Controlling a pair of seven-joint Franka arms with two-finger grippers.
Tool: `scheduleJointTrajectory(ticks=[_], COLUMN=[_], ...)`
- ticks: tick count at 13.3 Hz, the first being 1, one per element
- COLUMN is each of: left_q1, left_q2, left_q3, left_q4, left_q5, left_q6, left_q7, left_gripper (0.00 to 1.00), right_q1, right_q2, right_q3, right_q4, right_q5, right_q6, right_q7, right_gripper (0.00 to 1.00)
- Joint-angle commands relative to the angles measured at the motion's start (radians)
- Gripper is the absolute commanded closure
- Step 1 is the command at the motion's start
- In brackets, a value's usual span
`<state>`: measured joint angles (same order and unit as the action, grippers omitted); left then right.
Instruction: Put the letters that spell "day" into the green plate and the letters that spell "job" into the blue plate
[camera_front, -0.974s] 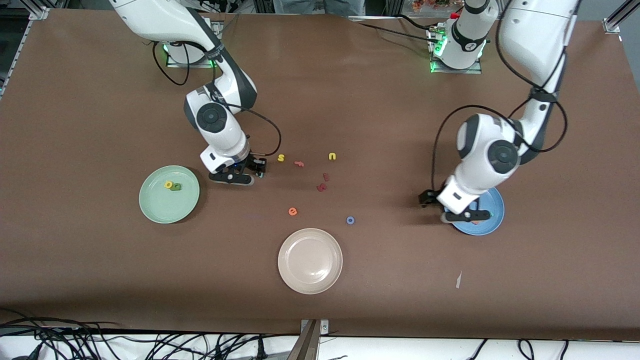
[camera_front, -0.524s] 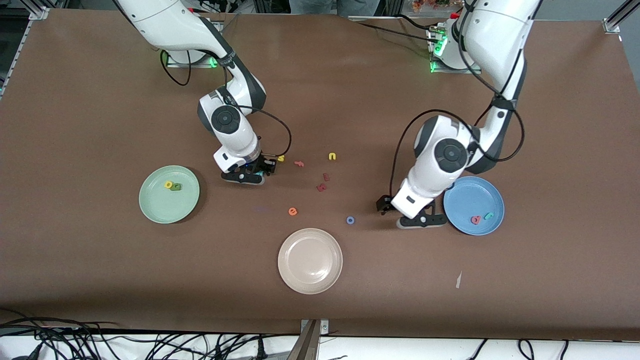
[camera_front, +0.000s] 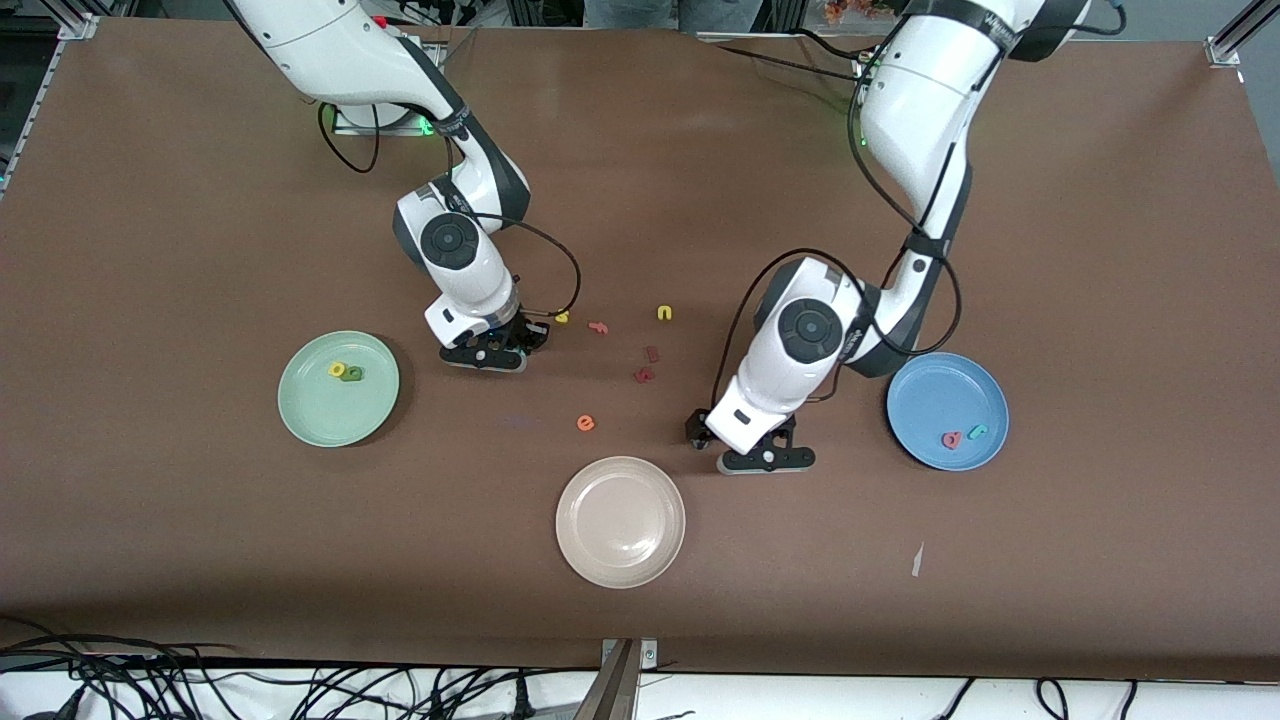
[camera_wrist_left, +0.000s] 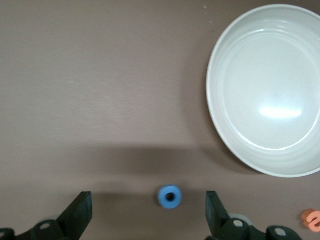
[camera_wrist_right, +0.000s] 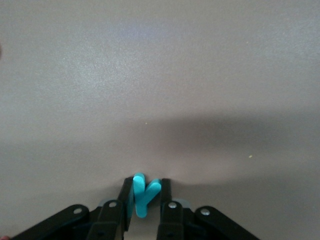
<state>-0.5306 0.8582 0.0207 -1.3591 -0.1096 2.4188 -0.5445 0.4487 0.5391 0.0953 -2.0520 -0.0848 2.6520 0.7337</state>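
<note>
On the brown table (camera_front: 200, 200), the teal "y" (camera_wrist_right: 142, 195) is pinched by the right gripper (camera_wrist_right: 145, 200) near the green plate (camera_front: 338, 388); the blue "o" (camera_wrist_left: 170, 196) is straddled by the wide-open left gripper (camera_wrist_left: 149, 210), beside the beige plate (camera_wrist_left: 265, 90).

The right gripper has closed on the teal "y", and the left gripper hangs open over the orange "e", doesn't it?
Not quite. The left gripper hangs open over the blue ring "o", as the left wrist view shows; the orange "e" lies apart. The right gripper is indeed closed on the teal "y".
</note>
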Motion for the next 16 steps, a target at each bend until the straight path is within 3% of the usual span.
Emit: scheduleJointTrajectory(ticks=[1,6,10,11,14,16], left_q1=[-0.06,-0.077,-0.081,-0.081,-0.081,-0.083], left_q2=[0.093,0.123,0.148,0.147,0.147,0.145], left_q3=[0.047,0.061,0.059,0.058,0.054,0.054], left_q4=[0.116,0.124,0.124,0.124,0.124,0.124], left_q5=[0.057,0.093,0.091,0.091,0.09,0.088], left_q6=[-0.012,-0.024,-0.024,-0.026,-0.05,-0.053], left_q7=[-0.043,-0.035,-0.035,-0.035,-0.028,-0.029], left_gripper=[0.0,0.0,0.05,0.12,0.19,0.23], right_q1=[-0.004,-0.195,-0.294,-0.3,-0.303,-0.303], right_q2=[-0.027,-0.157,-0.183,-0.183,-0.183,-0.205], right_q3=[-0.02,-0.025,-0.078,-0.095,-0.101,-0.103], right_q4=[0.01,0.007,0.0,-0.004,-0.001,0.004], right_q5=[-0.029,-0.064,-0.064,-0.064,-0.049,-0.02], right_q6=[-0.012,-0.188,-0.198,-0.196,-0.191,-0.196], right_q7=[-0.017,-0.421,-0.704,-0.726,-0.714,-0.706], right_gripper=[0.87,0.86,0.78,0.71,0.28,0.2])
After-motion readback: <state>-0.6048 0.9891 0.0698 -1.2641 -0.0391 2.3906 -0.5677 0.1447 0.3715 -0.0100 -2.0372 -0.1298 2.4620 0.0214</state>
